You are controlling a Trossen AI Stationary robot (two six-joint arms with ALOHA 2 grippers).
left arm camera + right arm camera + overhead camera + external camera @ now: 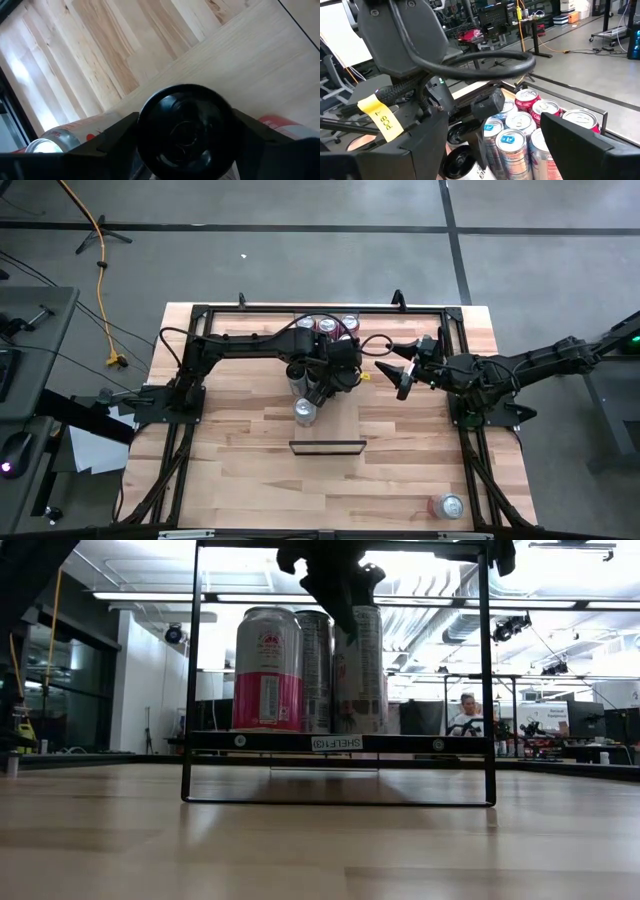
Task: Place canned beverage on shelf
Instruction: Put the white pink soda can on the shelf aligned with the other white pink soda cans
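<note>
The shelf (342, 418) is a light wood panel with a dark strip at its near end, and in the low view it is a raised board (420, 742) in a black frame. A pink can (304, 411) (267, 670) stands on it near that end. Just behind it my left gripper (314, 386) (186, 137) points steeply down over a black can (185, 127) (318, 670), which stands upright on the shelf board. My right gripper (400, 370) (495, 165) hovers open to the right of the shelf, holding nothing. My left gripper has the black can's top end (150, 107) between its two fingers (117, 135), one finger against each side of the rim. The fingers come from above, slanting down. The can stands upright with its base on the shelf.
Several cans (330, 327) (520, 125) are bunched at the shelf's far end. A loose can (449, 506) sits on the tabletop at the near right. Black frame rails (470, 450) run along both sides. Bare tabletop lies near the front edge.
</note>
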